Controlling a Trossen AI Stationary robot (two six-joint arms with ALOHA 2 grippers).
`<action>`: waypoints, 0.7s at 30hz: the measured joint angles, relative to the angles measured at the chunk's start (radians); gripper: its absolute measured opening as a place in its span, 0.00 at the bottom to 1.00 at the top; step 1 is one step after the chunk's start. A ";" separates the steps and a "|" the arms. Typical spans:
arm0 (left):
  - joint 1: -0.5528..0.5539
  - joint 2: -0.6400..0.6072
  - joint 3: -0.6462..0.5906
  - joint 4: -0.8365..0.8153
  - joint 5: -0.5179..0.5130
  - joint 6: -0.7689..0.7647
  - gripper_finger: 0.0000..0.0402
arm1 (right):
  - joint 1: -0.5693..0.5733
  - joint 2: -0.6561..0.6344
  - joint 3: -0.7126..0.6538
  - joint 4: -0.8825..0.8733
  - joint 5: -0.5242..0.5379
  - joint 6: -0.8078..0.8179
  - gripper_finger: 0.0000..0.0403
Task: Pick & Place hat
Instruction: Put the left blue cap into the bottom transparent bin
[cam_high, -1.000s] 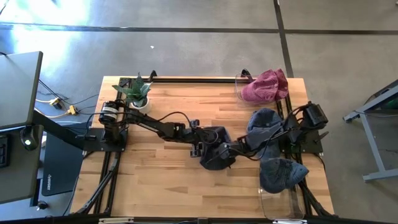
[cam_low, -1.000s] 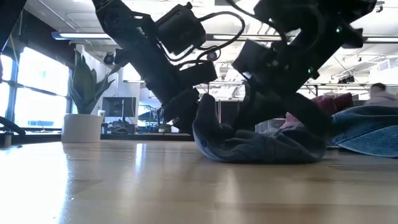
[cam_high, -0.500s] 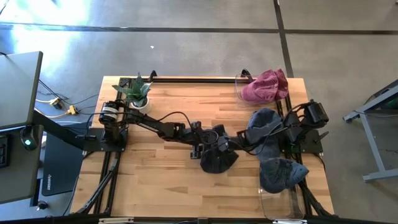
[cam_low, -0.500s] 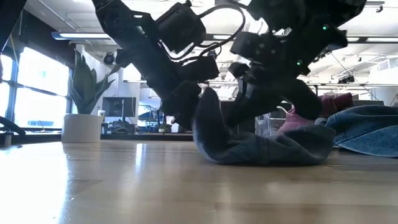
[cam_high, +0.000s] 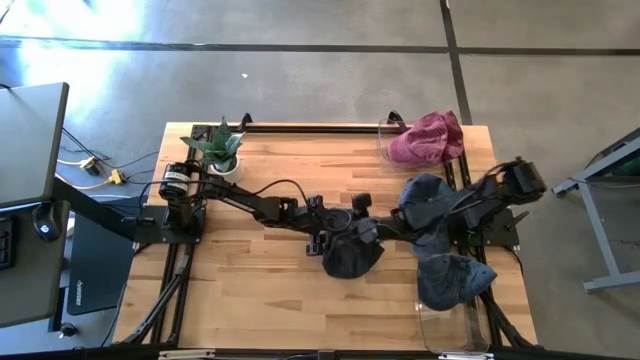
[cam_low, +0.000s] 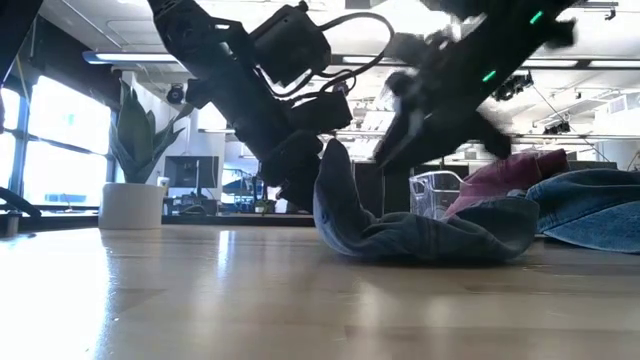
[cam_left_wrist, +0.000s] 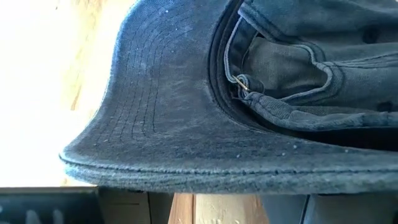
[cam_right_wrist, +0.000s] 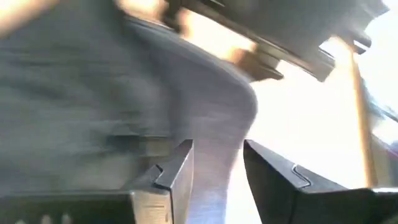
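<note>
A dark blue denim hat lies mid-table, crown side on the wood, with one part of its brim standing up. My left gripper reaches in from the table's left and is part open at that raised brim. In the left wrist view the hat fills the picture and the fingers are hidden. My right gripper hovers above the hat, lifted clear in the low view. It is open with blurred cloth beyond it. My left gripper is part open by the left part of the hat's brim, coming in slanting down from the table's left. That part of the brim stands upright against the gripper while the rest of the hat rests on the table. The hat itself hides the fingers.
Two more blue hats lie at the right edge. A pink hat sits over a clear container at the far right. A potted plant stands far left, and a clear bin is at the near right.
My right gripper has opened, let go of the hat and risen above it. The hat's right side has settled onto the table, while its left brim stays raised against my left gripper.
</note>
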 joint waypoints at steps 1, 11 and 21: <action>0.000 0.000 0.000 0.000 0.000 0.000 0.47 | 0.009 -0.023 0.000 -0.024 -0.075 0.002 0.35; 0.000 0.000 0.000 0.000 -0.002 -0.002 0.47 | 0.039 0.020 0.000 0.000 -0.485 0.119 0.30; -0.042 -0.039 0.000 -0.172 -0.320 -0.028 0.47 | 0.034 0.066 0.047 -0.114 -0.273 0.066 0.24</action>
